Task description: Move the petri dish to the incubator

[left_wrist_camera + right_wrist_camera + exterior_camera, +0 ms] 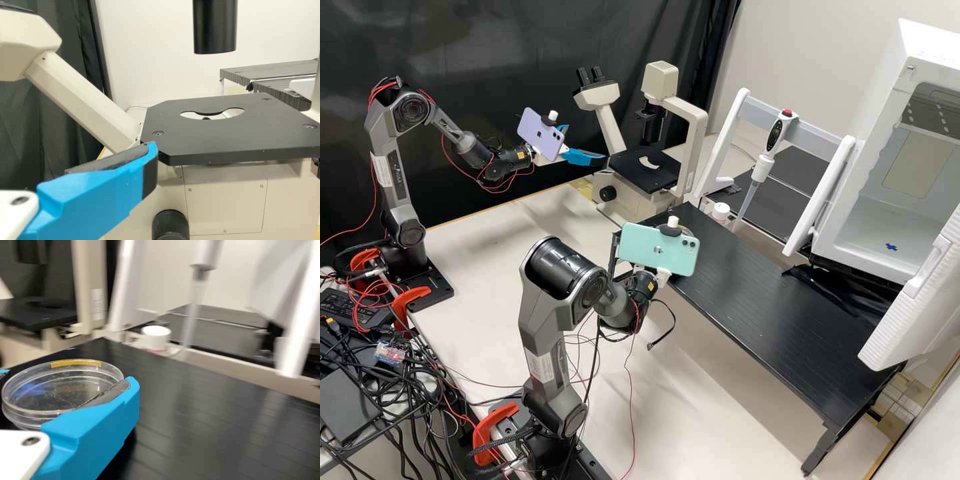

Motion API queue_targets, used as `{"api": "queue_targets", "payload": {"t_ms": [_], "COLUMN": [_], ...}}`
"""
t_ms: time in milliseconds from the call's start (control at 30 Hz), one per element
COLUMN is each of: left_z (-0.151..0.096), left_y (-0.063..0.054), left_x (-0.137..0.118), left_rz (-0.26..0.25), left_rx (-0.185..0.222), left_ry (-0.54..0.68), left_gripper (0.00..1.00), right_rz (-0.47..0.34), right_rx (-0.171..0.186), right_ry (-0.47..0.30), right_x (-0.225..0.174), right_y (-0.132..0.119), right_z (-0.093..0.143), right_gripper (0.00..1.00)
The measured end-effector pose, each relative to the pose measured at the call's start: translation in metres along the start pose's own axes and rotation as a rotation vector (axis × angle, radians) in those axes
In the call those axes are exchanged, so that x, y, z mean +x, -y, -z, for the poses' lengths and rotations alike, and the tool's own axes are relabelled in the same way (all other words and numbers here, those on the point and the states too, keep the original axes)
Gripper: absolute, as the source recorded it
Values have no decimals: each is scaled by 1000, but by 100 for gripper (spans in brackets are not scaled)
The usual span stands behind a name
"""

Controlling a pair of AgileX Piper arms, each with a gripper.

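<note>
At the far left of the high view, a heap of cables [393, 407] lies beside the left arm [397, 180], which carries a pale label and small lettering on its grey link. In the upper middle of the frame, the left gripper [585, 143] hangs just beside the microscope [648, 167], its blue fingers [95, 195] spread apart. The purple phone [537, 140] mounted on it shows a maker's mark.

Right of that, in the middle of the frame, a green phone [647, 257] with a similar mark sits on the right gripper [663, 276]. The right arm [543, 333] has a light printed strip on its link, and each wrist has a small yellow tag. In the lower left of the right wrist view, the right gripper's fingers [97, 425] are closed on the petri dish [55, 390] by its sides, over the black table [773, 313]. A yellow strip runs along the dish's rim.

Further right, a white-capped bottle [156, 337] bears a reddish label, its print too blurred to make out. Behind it, in the upper right of the high view, a pipette controller [776, 137] with a red button and dark printed oval hangs on a white stand [727, 140]. At the far right, the white incubator [867, 240] stands open.
</note>
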Motion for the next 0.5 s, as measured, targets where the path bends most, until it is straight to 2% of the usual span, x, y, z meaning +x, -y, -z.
{"api": "queue_targets", "payload": {"t_ms": [167, 500], "left_z": [0, 0], "left_y": [0, 0], "left_x": [0, 0], "left_rz": [0, 0], "left_rx": [0, 0], "left_ry": [0, 0], "left_gripper": [100, 100], "right_rz": [-110, -341], "right_rx": [7, 67], "right_ry": [84, 212], "right_x": [-2, 0], "right_y": [-32, -109], "right_z": [-27, -95], "right_gripper": [0, 0]}}
